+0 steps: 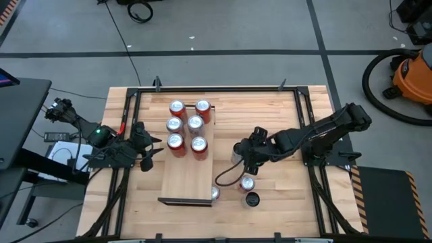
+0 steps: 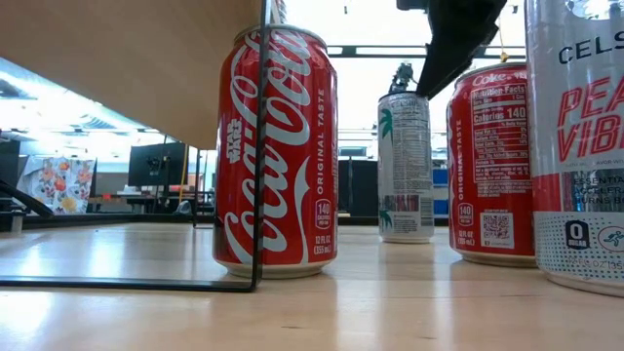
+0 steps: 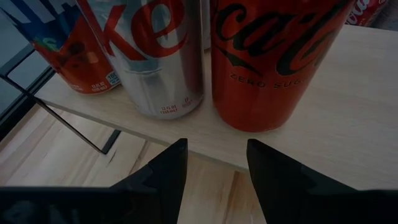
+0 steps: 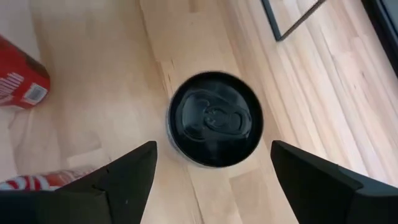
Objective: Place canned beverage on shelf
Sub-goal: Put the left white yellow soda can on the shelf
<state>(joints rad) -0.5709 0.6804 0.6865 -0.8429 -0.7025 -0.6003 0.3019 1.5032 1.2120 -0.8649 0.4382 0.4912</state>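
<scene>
The right tool [image 4: 211, 165] hangs above a can with a black lid [image 4: 214, 118] that stands upright on the wooden counter [image 1: 283, 202]. Its two dark fingers are spread wide on either side of the can without touching it, so it holds nothing. Three more cans stand near on the counter, among them a red one [image 1: 247, 183] and a silver-topped one [image 1: 214, 193] by the shelf's corner. The shelf [image 1: 189, 179], a pale board on a thin black frame, carries six cans [image 1: 187, 133] in two rows at its far end. The left tool [image 3: 214, 165] waits beside the shelf, fingers parted and empty, facing a red can [image 3: 273, 62] and a silver one [image 3: 155, 56].
</scene>
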